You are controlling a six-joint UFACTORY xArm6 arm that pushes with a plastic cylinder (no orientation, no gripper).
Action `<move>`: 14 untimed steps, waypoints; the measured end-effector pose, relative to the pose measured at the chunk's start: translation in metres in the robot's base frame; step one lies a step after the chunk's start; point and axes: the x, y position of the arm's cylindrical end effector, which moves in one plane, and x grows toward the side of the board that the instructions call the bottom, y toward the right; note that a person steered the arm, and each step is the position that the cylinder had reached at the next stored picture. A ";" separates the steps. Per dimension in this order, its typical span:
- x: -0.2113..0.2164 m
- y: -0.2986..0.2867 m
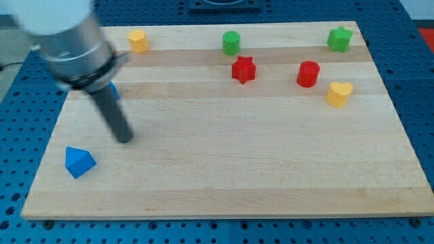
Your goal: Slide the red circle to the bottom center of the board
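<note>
A blue block (114, 90) hides mostly behind the blurred arm (74, 47), shape unreadable.

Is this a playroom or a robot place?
Probably a robot lab. A wooden board sits on a blue table full of holes, and my tip hangs from a metal arm, left of the red circle.

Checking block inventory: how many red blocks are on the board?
2: a red star at top centre, and the red circle to its right, beside the yellow heart.
</note>
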 end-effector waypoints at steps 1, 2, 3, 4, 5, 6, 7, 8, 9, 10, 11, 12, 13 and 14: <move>-0.031 0.081; -0.057 0.162; -0.091 0.226; -0.150 0.228; -0.180 0.268; -0.174 0.297; -0.173 0.337; -0.138 0.317; -0.111 0.253; -0.083 0.248; -0.060 0.240; -0.033 0.216; -0.006 0.189; 0.024 0.173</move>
